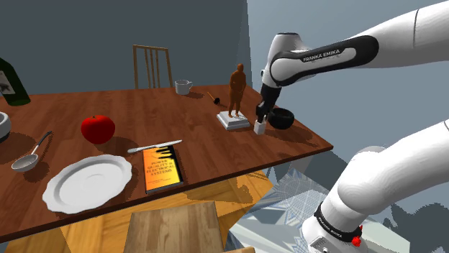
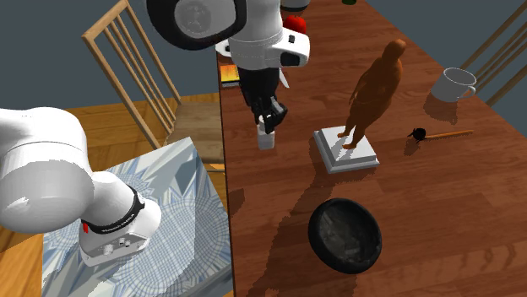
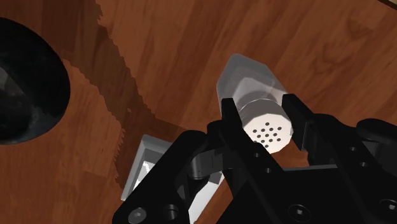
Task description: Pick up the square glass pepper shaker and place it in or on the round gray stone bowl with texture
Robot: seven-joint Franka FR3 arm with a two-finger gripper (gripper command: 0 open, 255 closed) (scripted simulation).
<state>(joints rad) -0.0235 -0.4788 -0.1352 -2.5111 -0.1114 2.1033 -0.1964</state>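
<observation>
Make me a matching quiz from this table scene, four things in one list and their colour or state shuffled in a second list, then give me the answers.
Things:
1. pepper shaker
2. bowl
3. figurine
4. apple

Colour or state:
A. bright red
B. standing on a pale square base
C. clasped by the tool
D. dark, round, nothing in it

Pairs: 1-C, 2-D, 3-B, 4-A

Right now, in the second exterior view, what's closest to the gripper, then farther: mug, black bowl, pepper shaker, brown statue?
1. pepper shaker, clasped in the gripper.
2. brown statue, just to the right.
3. black bowl, lower right.
4. mug, far upper right.
</observation>
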